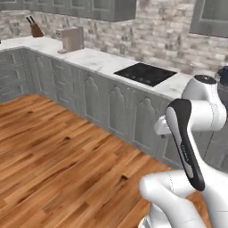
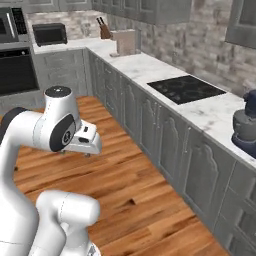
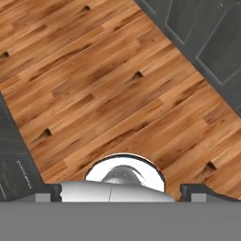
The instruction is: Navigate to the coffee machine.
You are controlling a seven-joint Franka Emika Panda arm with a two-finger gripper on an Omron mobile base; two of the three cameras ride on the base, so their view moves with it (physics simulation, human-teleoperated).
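Note:
The coffee machine (image 1: 71,39), a beige-tan box with a silver-grey upper part, stands on the marble counter far off at the back left, next to a knife block. In the right base view the coffee machine (image 2: 125,41) sits further along the same counter, beyond the cooktop. My arm is folded close over the base, well away from the machine. In the hand view my gripper (image 3: 124,194) points down at the wooden floor, its two dark fingertips (image 3: 47,193) wide apart with nothing between them.
A black cooktop (image 1: 144,73) is set into the counter (image 1: 98,60) above grey cabinets (image 1: 111,104). A navy stand mixer (image 2: 246,127) stands at the right end. A knife block (image 2: 104,30), a dark microwave (image 2: 49,34) and a wall oven (image 2: 15,62) lie further back. Wooden floor (image 1: 53,156) stretches left.

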